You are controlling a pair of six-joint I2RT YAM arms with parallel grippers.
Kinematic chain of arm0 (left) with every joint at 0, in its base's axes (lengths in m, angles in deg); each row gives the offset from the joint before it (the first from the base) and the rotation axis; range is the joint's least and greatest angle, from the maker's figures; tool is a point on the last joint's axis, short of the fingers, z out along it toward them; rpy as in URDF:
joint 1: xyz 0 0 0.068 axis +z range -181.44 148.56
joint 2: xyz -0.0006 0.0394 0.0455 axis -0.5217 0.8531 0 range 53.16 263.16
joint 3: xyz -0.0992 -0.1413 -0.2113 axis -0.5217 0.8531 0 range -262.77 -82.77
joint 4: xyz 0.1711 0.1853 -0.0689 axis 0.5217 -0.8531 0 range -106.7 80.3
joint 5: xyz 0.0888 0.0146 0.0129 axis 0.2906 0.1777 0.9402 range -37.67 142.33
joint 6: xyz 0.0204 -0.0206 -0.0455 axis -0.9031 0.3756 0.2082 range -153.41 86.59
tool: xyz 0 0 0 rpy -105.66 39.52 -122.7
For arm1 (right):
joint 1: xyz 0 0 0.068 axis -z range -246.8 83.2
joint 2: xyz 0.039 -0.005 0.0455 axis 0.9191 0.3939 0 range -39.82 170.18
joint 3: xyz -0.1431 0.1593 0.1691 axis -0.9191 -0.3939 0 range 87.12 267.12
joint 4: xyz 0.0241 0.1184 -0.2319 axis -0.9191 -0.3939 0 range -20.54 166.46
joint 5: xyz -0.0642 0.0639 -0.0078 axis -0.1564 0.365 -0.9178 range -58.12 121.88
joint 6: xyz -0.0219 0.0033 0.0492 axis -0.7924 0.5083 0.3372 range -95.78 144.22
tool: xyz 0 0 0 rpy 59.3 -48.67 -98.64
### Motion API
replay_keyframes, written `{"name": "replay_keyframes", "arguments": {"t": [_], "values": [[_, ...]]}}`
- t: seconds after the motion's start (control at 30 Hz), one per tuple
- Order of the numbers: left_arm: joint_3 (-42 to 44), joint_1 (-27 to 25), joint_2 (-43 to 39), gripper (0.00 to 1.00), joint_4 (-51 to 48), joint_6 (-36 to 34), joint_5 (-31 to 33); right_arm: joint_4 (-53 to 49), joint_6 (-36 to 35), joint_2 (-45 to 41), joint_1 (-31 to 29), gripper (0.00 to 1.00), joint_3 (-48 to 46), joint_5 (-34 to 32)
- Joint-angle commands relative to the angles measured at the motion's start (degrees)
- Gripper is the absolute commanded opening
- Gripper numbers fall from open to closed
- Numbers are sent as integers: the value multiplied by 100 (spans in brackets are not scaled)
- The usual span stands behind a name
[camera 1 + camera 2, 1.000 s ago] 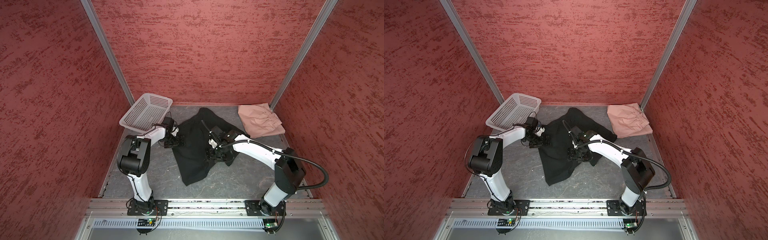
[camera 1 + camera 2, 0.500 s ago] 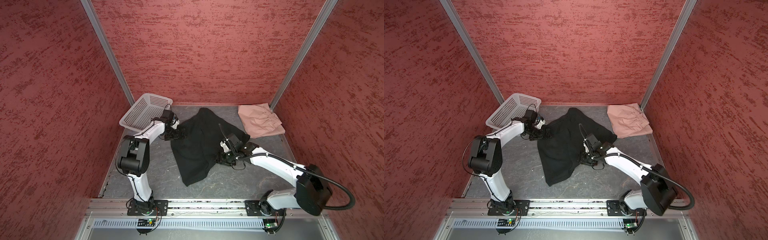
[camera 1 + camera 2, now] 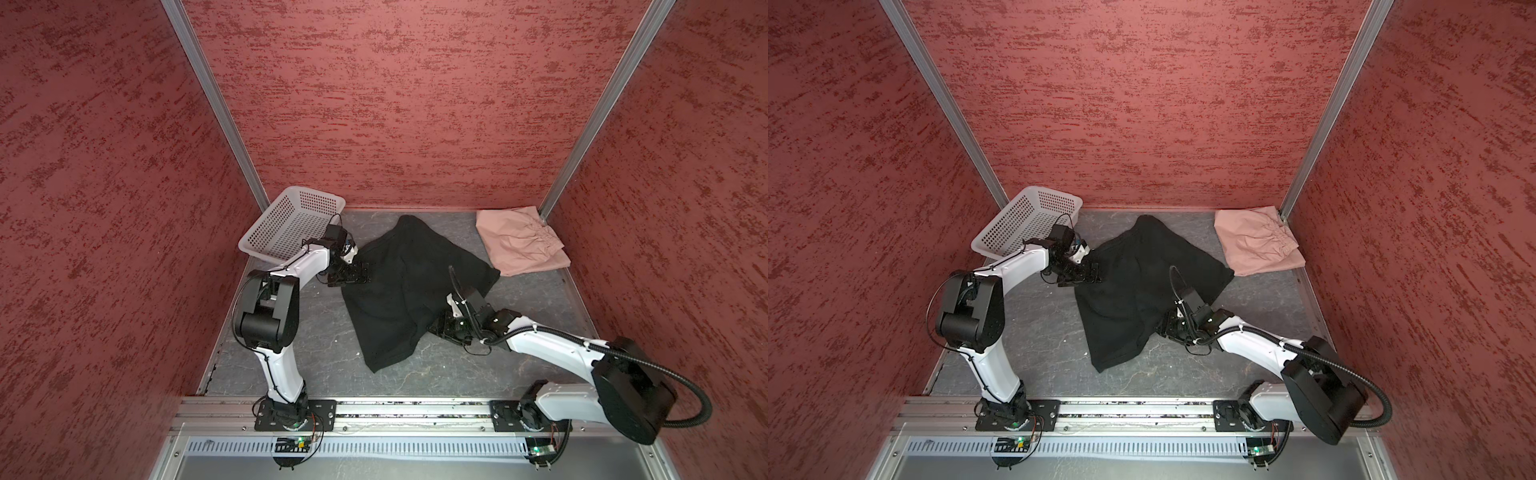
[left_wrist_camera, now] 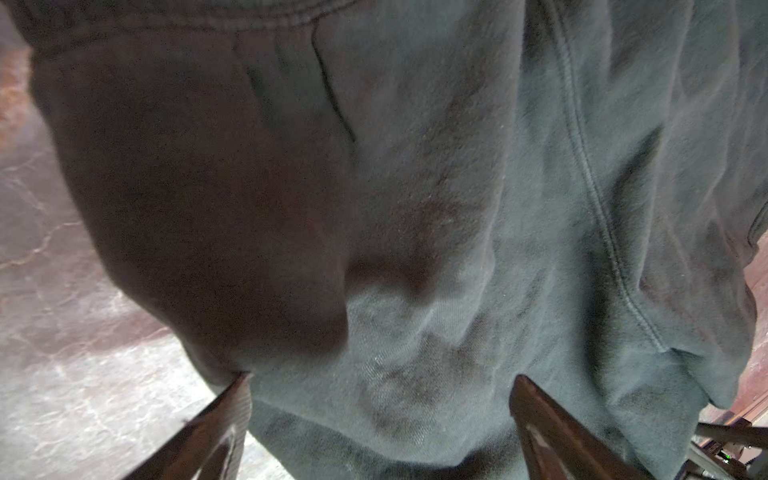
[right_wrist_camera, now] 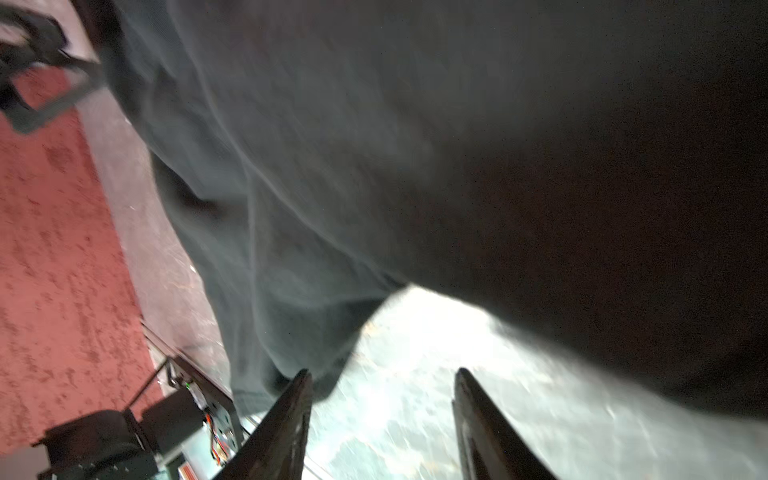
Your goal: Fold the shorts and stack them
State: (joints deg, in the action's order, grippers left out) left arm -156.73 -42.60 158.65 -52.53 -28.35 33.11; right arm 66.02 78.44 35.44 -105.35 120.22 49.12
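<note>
The black shorts (image 3: pixel 407 291) lie spread and rumpled in the middle of the grey table, seen in both top views (image 3: pixel 1133 291). The pink shorts (image 3: pixel 519 245) lie folded in the far right corner, away from both arms. My left gripper (image 3: pixel 353 276) is low at the black pair's left edge. In the left wrist view it (image 4: pixel 382 377) stands open, fingers wide apart, with black cloth (image 4: pixel 415 208) lying between and beyond them. My right gripper (image 3: pixel 438 328) sits at the near right edge of the black pair. It is open (image 5: pixel 383 371) over bare table, the cloth hem (image 5: pixel 291 332) just past its tips.
A white perforated basket (image 3: pixel 291 224) leans in the far left corner, just behind the left arm. Red walls close in the table on three sides. A metal rail (image 3: pixel 415 409) with both arm bases runs along the near edge.
My right gripper has pulled back off the black shorts to their near right edge. The left gripper moved a little farther back along the left edge. The black cloth lies much as before.
</note>
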Motion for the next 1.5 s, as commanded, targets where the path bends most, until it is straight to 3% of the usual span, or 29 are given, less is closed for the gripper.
{"name": "replay_keyframes", "arguments": {"t": [0.0, 0.1, 0.27, 0.53, 0.63, 0.87, 1.0, 1.1, 1.17, 1.27, 1.33, 1.43, 1.47], "values": [[30, 52, 59, 97, 21, -108, -46, 1097, 426, 166, 38, 56, -208, -255], [39, 50, 59, 97, 19, -114, -31, 1000, 390, 448, 49, 54, -43, -179], [82, 61, 37, 97, 50, -108, -11, 773, 300, 906, 60, 43, 214, -45], [241, 87, -90, 97, 78, -120, 6, 578, 21, 1420, 201, 0, 554, -118], [235, 96, -120, 97, 90, -116, -7, 45, -206, 1373, 246, 0, 889, -145], [230, 147, 92, 97, 112, -149, 23, -4115, -1582, 1728, 213, 0, 2926, -746], [309, 207, 93, 97, 185, -137, 15, -5225, -1718, 1675, 181, 0, 3211, -557], [320, 230, 103, 97, 179, -138, -18, -5656, -1823, 1704, 172, 0, 3347, -237], [295, 237, 140, 97, 159, -139, -44, -6014, -1920, 1737, 129, 7, 3567, -137], [276, 236, 159, 97, 152, -148, -71, -6468, -2029, 1812, 23, 13, 4160, -435], [256, 236, 168, 97, 180, -146, -73, -6105, -2055, 1767, 22, 12, 4318, -315], [215, 233, 198, 97, 171, -133, -103, -4701, -1908, 1709, -19, 15, 4016, 376], [215, 228, 185, 97, 176, -127, -121, -4133, -1770, 1649, -37, 28, 3800, 587]]}}
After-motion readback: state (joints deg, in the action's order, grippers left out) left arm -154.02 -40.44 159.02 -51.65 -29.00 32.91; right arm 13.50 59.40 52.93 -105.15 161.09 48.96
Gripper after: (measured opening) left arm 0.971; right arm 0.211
